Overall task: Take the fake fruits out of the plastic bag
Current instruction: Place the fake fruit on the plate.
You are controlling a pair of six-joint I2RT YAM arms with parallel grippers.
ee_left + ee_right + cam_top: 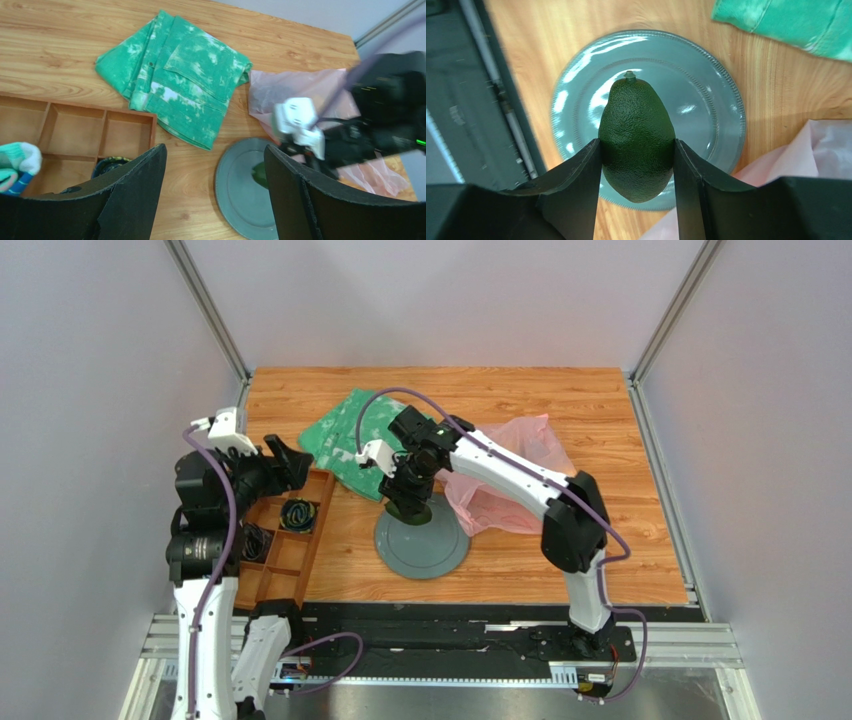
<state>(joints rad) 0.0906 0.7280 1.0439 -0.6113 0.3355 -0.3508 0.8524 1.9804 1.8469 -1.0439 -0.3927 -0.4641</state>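
Placing step: near the middle, the right gripper [637,150] is clenched on a dark green avocado [636,135] over the grey plate [711,100]; next it should lower and let go. To the left, the left gripper [214,150] stands spread and empty above the wooden tray [75,130]. Farther right lies the plastic bag [515,445]. The right wrist view shows the grip best; overhead, the arm partly hides the fruit

I'm looking down at a grey plate [432,552] sitting on the wooden counter [520,400], toward its near edge. Behind it lies a flat green garment [345,440] (mottled with white, folded over). Off left is a wooden divider tray [288,555]. One compartment holds a dark coiled bundle [297,513], and something teal-and-white [17,162] shows there too.
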